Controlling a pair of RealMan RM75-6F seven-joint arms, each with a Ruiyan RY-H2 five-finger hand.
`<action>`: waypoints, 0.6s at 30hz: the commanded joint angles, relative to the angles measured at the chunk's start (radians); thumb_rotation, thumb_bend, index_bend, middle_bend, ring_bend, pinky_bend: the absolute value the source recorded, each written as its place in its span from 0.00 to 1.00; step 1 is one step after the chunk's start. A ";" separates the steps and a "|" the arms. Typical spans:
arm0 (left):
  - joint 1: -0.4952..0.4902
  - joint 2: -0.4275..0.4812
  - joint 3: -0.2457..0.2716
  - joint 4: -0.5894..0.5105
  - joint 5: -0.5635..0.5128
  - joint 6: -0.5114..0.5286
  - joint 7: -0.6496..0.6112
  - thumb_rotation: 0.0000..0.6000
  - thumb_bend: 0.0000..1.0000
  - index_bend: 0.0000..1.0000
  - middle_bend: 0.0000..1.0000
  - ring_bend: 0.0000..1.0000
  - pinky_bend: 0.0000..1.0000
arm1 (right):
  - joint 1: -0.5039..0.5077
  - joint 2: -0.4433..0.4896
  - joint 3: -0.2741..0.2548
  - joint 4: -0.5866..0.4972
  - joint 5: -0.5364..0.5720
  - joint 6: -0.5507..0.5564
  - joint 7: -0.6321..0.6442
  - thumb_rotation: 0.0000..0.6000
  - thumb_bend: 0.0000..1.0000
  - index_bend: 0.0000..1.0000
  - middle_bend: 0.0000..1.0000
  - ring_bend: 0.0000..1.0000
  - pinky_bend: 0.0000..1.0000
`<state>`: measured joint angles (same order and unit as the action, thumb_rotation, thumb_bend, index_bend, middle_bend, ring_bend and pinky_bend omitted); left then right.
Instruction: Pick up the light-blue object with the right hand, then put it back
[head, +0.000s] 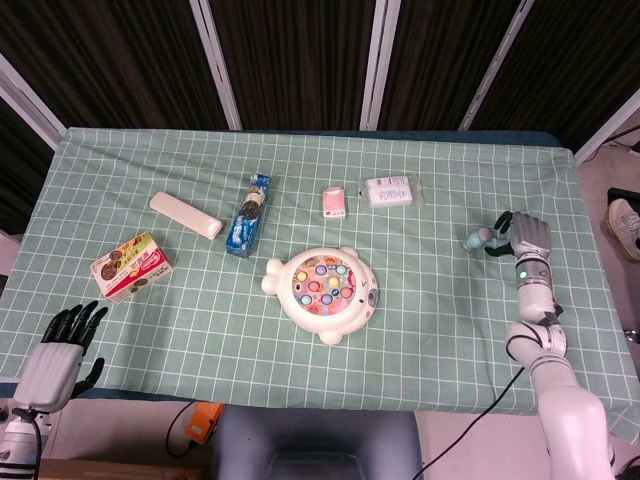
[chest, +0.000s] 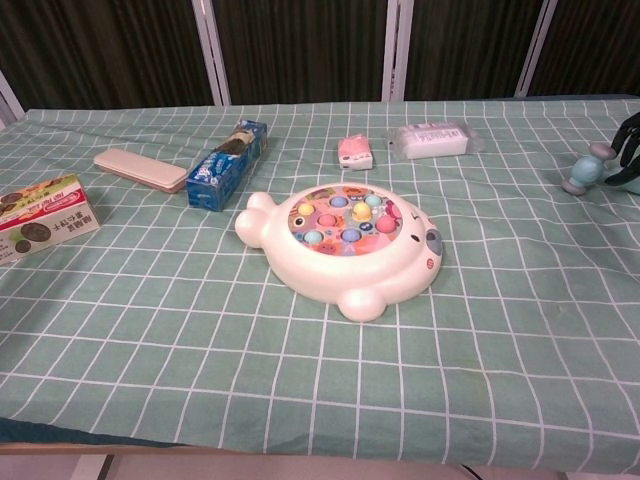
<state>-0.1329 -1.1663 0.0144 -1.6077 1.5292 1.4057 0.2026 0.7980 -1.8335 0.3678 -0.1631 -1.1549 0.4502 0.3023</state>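
Fingers of the right hand (head: 528, 236) are curled around one end of the light-blue object (head: 478, 238), so this hand is grasping it, near the right edge of the table (head: 420, 300). From the chest view only the dark fingertips show at the border of the picture, next to the object's round end; I cannot tell from either view if the object rests on the green checked cloth (head: 200, 300) or is raised a little above it. The object looks like a small toy hammer with a round head, and the hold seems to be on the far end of it, not on the middle. My judgement is that the risk comes from this: if the wrist turns during the lift, the free head can swing down and the toy can slip out of the fingers, then roll on the cloth toward the table edge, which is close on that side. A second risk is at the putting back: if the fingers open while the toy is tilted, it may tumble away from its place. Other things lie well apart from it: the white packet (head: 389, 191), the small pink box (head: 335, 201), the fish-shaped game (head: 322, 291) in the middle, the blue biscuit tube (head: 249, 215), the cream case (head: 185, 215) and the snack box (head: 131, 266). The left hand (head: 62, 352) hangs off the near left corner, fingers spread, holding nothing.
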 joint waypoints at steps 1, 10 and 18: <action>0.000 0.000 0.000 0.000 0.000 0.000 0.000 1.00 0.42 0.00 0.04 0.01 0.10 | -0.002 0.003 -0.006 -0.004 -0.006 0.000 0.011 1.00 0.31 0.55 0.54 0.65 0.73; 0.004 0.004 0.003 -0.001 0.010 0.010 -0.008 1.00 0.42 0.00 0.04 0.01 0.10 | -0.010 0.006 -0.022 -0.010 -0.025 0.024 0.030 1.00 0.26 0.52 0.52 0.62 0.70; 0.014 0.013 0.013 -0.003 0.038 0.035 -0.029 1.00 0.42 0.00 0.04 0.01 0.10 | -0.032 0.035 -0.040 -0.071 -0.051 0.098 0.057 1.00 0.18 0.46 0.47 0.55 0.64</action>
<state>-0.1205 -1.1549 0.0256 -1.6108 1.5652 1.4387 0.1756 0.7745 -1.8084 0.3359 -0.2129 -1.1951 0.5258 0.3527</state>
